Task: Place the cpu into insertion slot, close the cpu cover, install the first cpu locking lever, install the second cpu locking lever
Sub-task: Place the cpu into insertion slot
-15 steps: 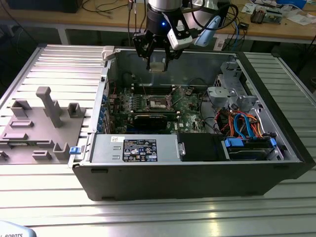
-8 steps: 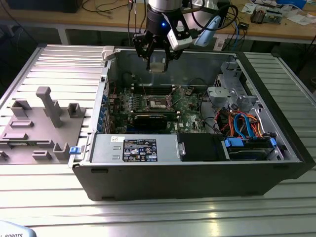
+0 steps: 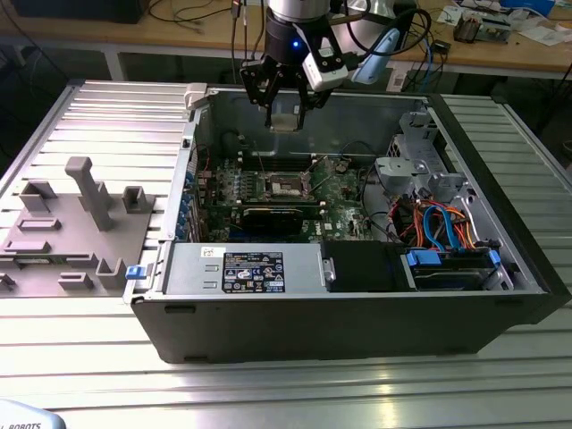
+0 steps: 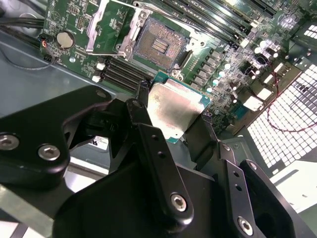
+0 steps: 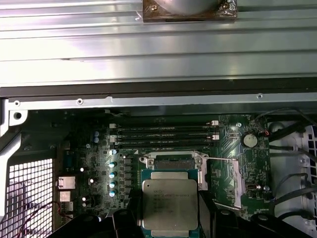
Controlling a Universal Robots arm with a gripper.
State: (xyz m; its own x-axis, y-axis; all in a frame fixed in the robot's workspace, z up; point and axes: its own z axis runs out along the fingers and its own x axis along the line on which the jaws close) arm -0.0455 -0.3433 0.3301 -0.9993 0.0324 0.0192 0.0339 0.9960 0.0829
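Pinching the cpu [image 4: 173, 111] by two opposite edges in the gripper [image 3: 286, 114], dull metal top turned toward the wrist. Holding it flat this way probably leaves the underside free to meet the contacts. Hanging high over the open computer case [image 3: 313, 322], well clear of the green board [image 5: 99, 148]. Showing the insertion slot [image 4: 159, 44] below the gripper and just beyond the chip's far edge in both wrist views, bare and not yet filled. Leaving the cpu cover [image 4: 130, 35] swung up and open beside the slot, likely so nothing blocks the way down. Carrying faint print on the chip's top [image 5: 170, 203], not made out. Bearing a black-and-white label [image 3: 253, 271] on the grey box [image 3: 188, 268] far below the gripper, by the case's wall, wording not legible.
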